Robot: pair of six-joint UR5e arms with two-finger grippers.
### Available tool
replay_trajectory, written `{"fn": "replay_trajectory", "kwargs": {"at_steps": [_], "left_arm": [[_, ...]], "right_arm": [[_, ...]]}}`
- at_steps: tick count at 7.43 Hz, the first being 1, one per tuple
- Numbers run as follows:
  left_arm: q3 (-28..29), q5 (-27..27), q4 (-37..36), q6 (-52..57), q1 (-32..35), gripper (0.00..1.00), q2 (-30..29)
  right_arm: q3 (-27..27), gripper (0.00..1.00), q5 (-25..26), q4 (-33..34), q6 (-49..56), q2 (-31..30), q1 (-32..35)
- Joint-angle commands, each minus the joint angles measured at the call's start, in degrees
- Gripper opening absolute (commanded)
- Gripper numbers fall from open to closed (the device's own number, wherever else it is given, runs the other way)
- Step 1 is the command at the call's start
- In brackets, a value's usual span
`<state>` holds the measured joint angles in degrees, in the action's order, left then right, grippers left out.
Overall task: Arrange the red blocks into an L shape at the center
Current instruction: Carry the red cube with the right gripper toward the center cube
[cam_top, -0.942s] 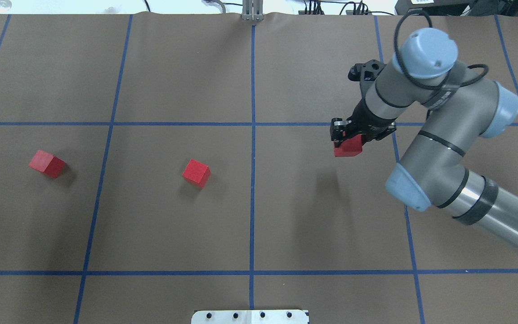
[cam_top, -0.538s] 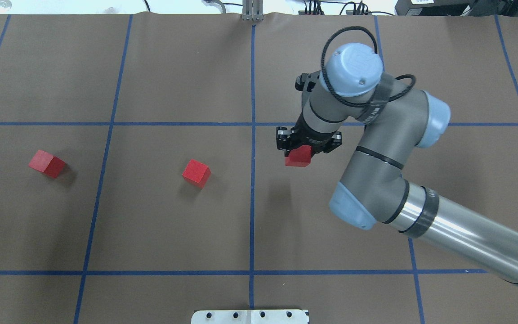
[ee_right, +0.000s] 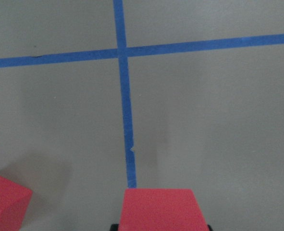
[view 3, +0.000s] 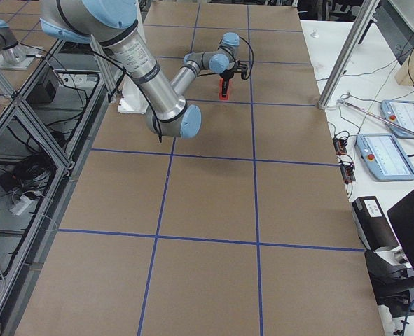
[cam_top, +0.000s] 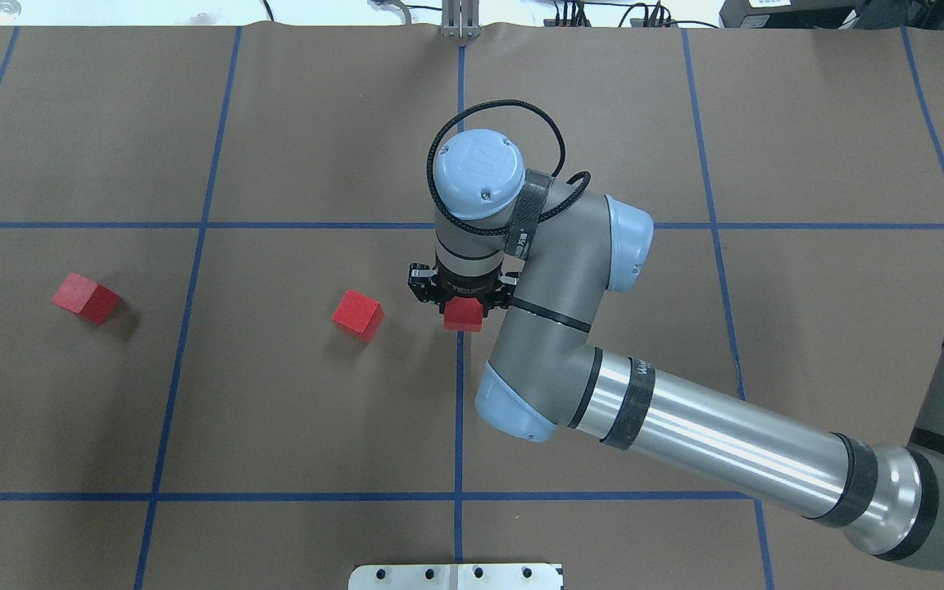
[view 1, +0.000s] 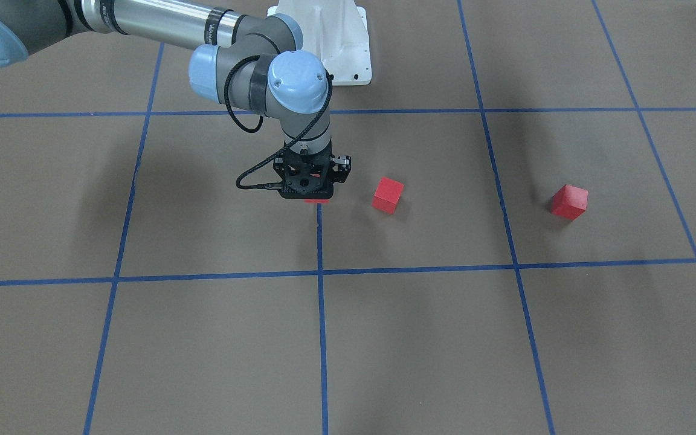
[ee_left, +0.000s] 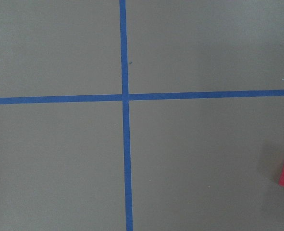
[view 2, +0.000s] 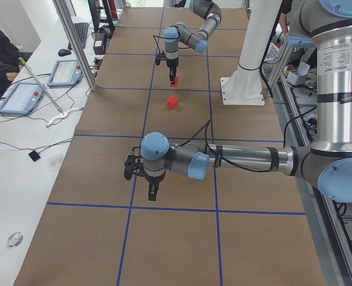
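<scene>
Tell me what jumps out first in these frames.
The big right arm reaches in across the floor, its claw shut on a red block right at the centre line. Two more lie loose on the robot's left of that line: a near block close to the claw and a far block a grid square further out.

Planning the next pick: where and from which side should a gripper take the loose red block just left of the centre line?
From straight above, closing on two opposite side faces of the middle block. It lies flat but turned off the tape grid, so yaw the wrist to match its edges. Its sides look clear: the right gripper with the held block is apart from it.
</scene>
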<state>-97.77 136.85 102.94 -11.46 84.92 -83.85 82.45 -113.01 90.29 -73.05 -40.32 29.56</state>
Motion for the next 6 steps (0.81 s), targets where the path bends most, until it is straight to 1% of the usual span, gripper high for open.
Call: {"fn": "replay_trajectory", "kwargs": {"at_steps": [1,6], "left_arm": [[0.03,-0.01,0.06,-0.14,-0.02,1.0,0.0],[-0.14,-0.01,0.06,-0.23,-0.02,1.0,0.0]], "right_arm": [[-0.71,0.0,1.11,-0.02,-0.07,0.24,-1.61],[-1.23,0.0,2.43,-0.11,1.51,-0.02,-2.58]]}}
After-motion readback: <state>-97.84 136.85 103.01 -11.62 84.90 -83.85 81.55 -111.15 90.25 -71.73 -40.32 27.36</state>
